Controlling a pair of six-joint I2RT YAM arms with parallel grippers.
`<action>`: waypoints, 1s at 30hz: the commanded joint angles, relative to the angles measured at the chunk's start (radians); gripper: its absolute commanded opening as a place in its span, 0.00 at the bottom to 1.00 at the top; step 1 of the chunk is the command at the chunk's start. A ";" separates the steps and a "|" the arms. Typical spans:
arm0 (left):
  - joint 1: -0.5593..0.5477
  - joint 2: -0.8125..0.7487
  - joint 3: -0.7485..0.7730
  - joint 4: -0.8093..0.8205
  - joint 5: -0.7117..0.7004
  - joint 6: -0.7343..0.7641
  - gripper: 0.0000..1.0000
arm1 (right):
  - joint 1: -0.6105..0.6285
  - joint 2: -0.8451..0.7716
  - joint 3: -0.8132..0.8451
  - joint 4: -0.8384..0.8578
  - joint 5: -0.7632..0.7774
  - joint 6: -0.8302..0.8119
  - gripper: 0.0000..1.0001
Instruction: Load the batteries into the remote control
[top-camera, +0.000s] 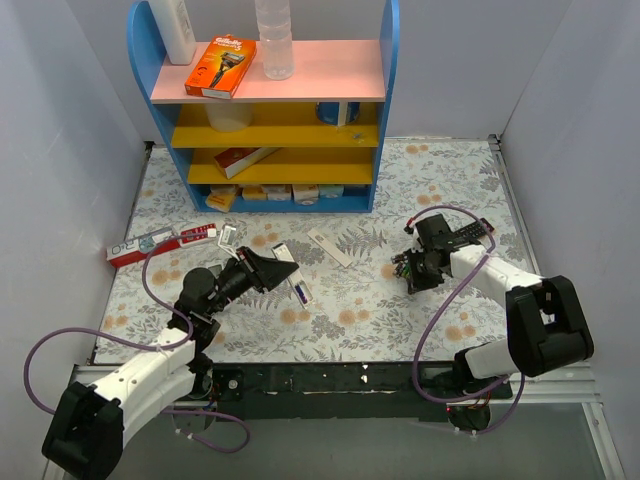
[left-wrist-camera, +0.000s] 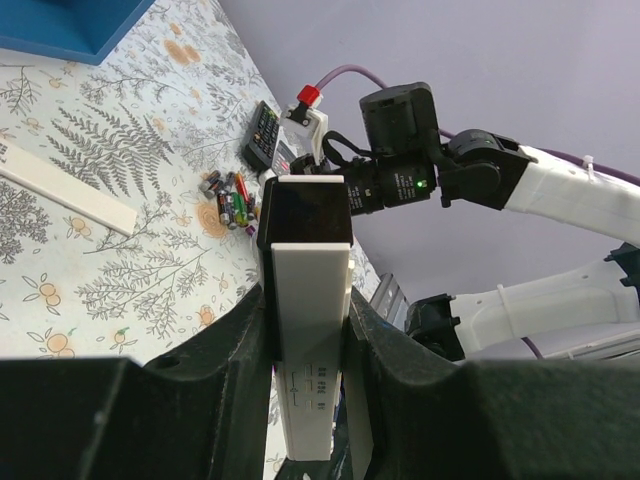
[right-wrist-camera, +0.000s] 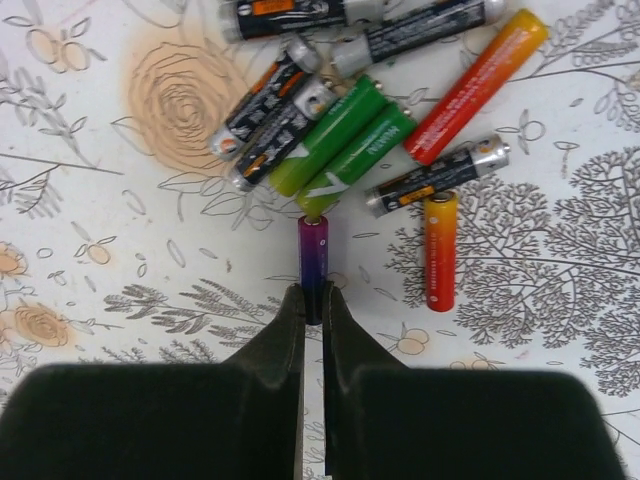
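Note:
My left gripper (top-camera: 278, 270) is shut on the slim white remote control (top-camera: 297, 288) and holds it above the mat. In the left wrist view the remote (left-wrist-camera: 310, 330) stands between my fingers (left-wrist-camera: 225, 340) with its dark patch (left-wrist-camera: 305, 212) at the far end. The batteries (top-camera: 405, 268) lie in a loose pile on the mat: green (right-wrist-camera: 340, 140), red-orange (right-wrist-camera: 478, 85) and black (right-wrist-camera: 268, 100) cells. My right gripper (right-wrist-camera: 313, 300) is shut, empty, at the near end of a purple battery (right-wrist-camera: 313, 250), whose far tip touches a green cell.
A black remote (top-camera: 468, 236) lies just behind the right gripper. A thin white strip (top-camera: 330, 247) lies mid-mat. A toothpaste box (top-camera: 160, 242) lies at the left. A blue and yellow shelf (top-camera: 275, 130) stands at the back.

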 joint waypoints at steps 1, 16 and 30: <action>-0.005 0.012 -0.023 0.068 -0.021 -0.030 0.00 | 0.044 -0.060 -0.002 -0.017 -0.047 -0.001 0.02; -0.003 0.140 -0.120 0.294 -0.078 -0.109 0.00 | 0.496 -0.129 0.283 -0.005 -0.094 0.092 0.01; -0.003 0.205 -0.132 0.375 -0.107 -0.125 0.00 | 0.701 -0.008 0.446 0.012 -0.144 0.129 0.01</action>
